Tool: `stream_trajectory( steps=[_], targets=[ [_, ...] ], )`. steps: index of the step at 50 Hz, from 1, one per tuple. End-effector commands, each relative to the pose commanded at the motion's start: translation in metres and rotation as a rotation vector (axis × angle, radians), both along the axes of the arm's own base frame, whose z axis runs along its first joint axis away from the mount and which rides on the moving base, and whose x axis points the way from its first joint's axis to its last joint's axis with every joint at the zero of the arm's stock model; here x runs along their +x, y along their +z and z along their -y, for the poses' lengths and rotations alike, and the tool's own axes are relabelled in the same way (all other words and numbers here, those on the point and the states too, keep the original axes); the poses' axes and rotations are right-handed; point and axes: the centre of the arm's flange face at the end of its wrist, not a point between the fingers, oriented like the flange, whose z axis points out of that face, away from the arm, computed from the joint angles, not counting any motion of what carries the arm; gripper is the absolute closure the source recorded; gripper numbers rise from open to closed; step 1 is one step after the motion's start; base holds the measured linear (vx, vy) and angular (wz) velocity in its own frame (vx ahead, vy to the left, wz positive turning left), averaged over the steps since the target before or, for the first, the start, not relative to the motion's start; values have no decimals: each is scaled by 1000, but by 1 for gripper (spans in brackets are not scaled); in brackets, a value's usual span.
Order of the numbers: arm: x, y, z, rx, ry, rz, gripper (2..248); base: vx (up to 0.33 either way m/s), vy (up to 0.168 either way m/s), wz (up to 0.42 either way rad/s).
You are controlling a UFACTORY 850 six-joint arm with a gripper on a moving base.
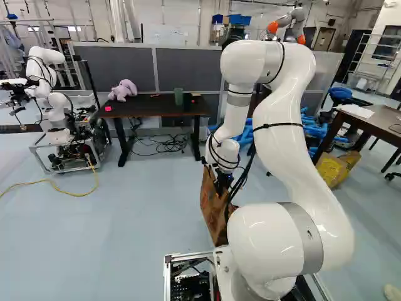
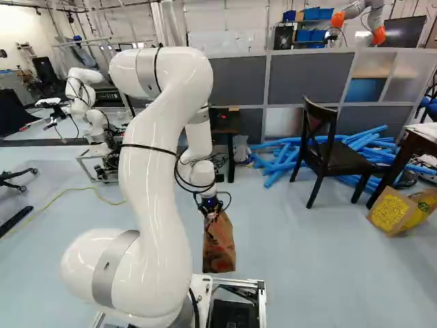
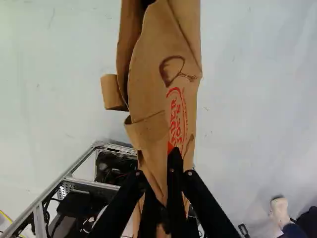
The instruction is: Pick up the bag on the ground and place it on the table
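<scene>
One purple plush toy (image 1: 123, 91) is borne by the black table (image 1: 148, 109) at ten o'clock in the left base view; near six, the brown paper bag (image 1: 212, 205) is pinched by the gripper (image 1: 223, 183); at three, a yellow box (image 1: 330, 167) is seen.

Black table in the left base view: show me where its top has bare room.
The table shows bare top in its front middle, between the plush toy and pink item on the left and the green cylinder and black object on the right. The right end is crowded, those two standing close together; the toy takes the back left.
</scene>
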Motion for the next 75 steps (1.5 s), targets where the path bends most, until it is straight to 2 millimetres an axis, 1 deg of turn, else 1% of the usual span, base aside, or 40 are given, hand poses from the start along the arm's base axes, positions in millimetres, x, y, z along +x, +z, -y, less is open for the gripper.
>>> stream_trajectory(
  steps=[28, 75],
  targets=[
    [-12, 42, -1, -3, 0, 43, 229, 0, 0, 0],
    [-35, 110, -3, -5, 19, 58, 229, 0, 0, 0]
  ],
)
